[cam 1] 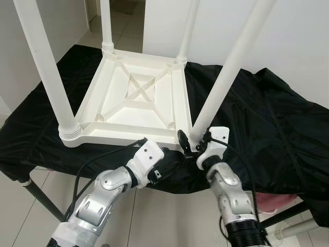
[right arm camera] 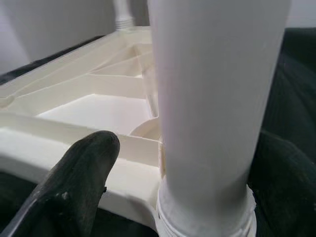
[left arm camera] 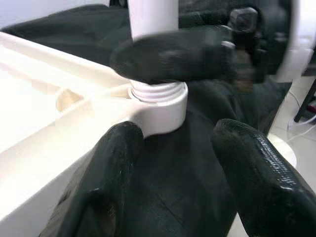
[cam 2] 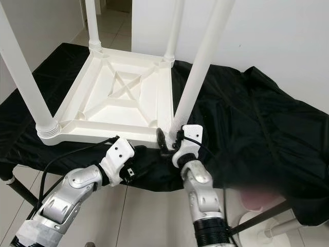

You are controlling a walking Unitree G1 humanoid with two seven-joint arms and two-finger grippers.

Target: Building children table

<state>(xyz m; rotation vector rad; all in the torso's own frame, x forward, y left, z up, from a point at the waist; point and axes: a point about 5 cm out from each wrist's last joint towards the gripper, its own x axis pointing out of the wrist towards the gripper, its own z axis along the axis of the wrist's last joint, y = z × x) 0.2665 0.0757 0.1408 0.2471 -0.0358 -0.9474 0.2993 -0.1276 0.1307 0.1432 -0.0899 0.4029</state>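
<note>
Left eye view: right hand [cam 1: 189, 142] straddles the near leg [cam 1: 226, 77] of the upturned table [cam 1: 134, 100]; left hand [cam 1: 163, 163] gapes just beside.

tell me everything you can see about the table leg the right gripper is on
The near-right table leg is a long, smooth white tube, plastic by its look, leaning slightly. Its threaded lower end sits in the corner socket of the upturned white tabletop, with a few thread ridges showing above the socket. The right gripper straddles its base, one black finger on each side. The left gripper hangs open just short of that corner. The tabletop rests on a black cloth.
</note>
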